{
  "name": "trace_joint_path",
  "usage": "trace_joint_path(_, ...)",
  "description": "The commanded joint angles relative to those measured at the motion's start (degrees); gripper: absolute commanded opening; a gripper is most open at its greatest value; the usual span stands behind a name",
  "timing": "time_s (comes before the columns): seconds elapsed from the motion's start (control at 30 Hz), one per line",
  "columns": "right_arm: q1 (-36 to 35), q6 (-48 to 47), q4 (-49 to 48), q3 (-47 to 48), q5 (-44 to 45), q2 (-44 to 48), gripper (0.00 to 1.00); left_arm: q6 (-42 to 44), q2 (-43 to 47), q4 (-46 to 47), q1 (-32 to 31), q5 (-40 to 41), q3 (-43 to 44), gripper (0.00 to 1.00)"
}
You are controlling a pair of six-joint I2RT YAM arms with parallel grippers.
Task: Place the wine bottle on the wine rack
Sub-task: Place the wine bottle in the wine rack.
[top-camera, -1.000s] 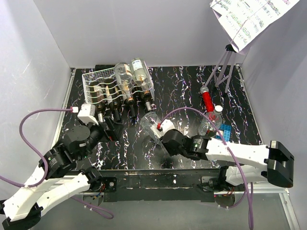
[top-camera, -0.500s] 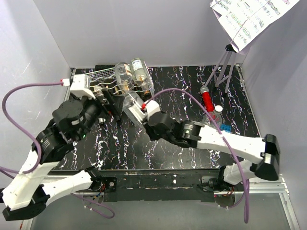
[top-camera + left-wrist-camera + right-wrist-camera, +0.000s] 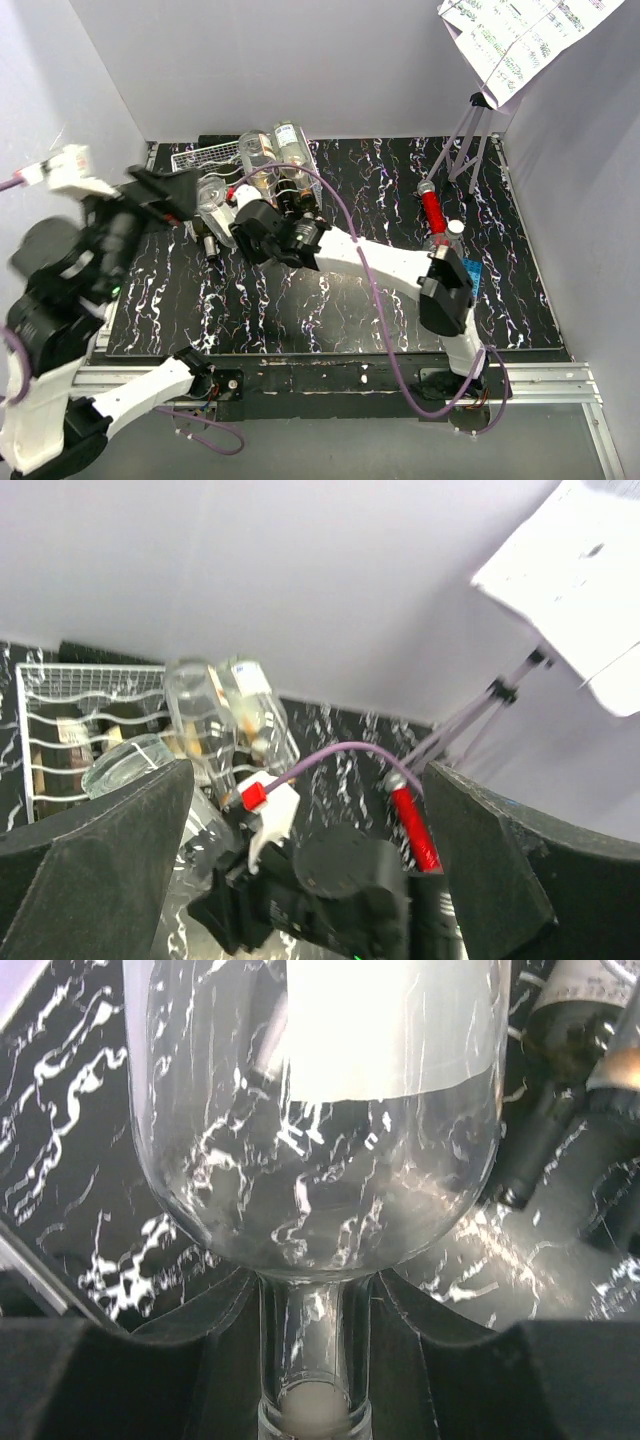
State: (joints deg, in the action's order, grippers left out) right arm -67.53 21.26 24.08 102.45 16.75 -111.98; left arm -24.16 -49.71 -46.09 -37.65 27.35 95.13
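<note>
The white wire wine rack (image 3: 196, 157) stands at the back left and also shows in the left wrist view (image 3: 50, 705). Two clear bottles (image 3: 276, 152) lie on its top row, and dark bottles (image 3: 283, 202) lie below. My right gripper (image 3: 250, 212) is shut on the neck of a clear wine bottle (image 3: 212, 192) with a white label (image 3: 390, 1030). It holds the bottle at the rack's front, its base toward the rack. My left gripper (image 3: 170, 192) is open and empty, raised high above the rack's left front.
A red bottle (image 3: 432, 208), a small plastic bottle (image 3: 441, 254) and a blue item (image 3: 469, 276) lie at the right. A tripod (image 3: 468, 140) holding paper sheets stands at the back right. White walls close in the table.
My right arm has carried the clear bottle from the table's front middle back and left to the rack. My left arm has risen high and swung left.
</note>
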Motion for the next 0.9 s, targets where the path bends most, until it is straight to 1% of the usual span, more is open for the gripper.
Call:
trace_joint_path(0.0, 2.7, 2.5, -15.1, 13.8, 1.6, -2.7, 0.01, 2.4, 6.3, 4.1, 0.3, 4.9, 0.0, 0.98)
trace_joint_path(0.1, 3.8, 2.9, -15.8, 21.1, 2.3, -8.9, 0.01, 3.2, 8.8, 5.0, 0.4, 4.3, -2.1, 0.98)
trace_joint_path(0.3, 5.6, 2.9, -19.1, 31.6, 2.9, -18.7, 0.01, 2.5, 9.7, 0.6, 0.3, 3.3, -1.6, 0.98)
trace_joint_path(0.4, 6.8, 3.1, -23.3, 31.1, 2.4, -20.2, 0.01, 2.9, 9.7, -1.1, 0.4, 2.4, -1.6, 0.98)
trace_joint_path(0.5, 7.8, 3.8, -23.5, 32.6, 2.6, -21.9, 0.01, 1.9, 9.3, -3.2, 0.3, 2.2, -1.7, 0.98)
trace_joint_path(0.6, 8.8, 5.1, -26.8, 33.2, 2.1, -23.4, 0.01, 1.0, 9.4, -5.0, 0.3, 1.1, -2.5, 0.98)
trace_joint_path(0.87, 10.4, 6.4, -29.6, 35.2, 0.5, -25.9, 0.01, -1.7, 10.8, -7.4, 0.4, 0.0, -5.7, 0.98)
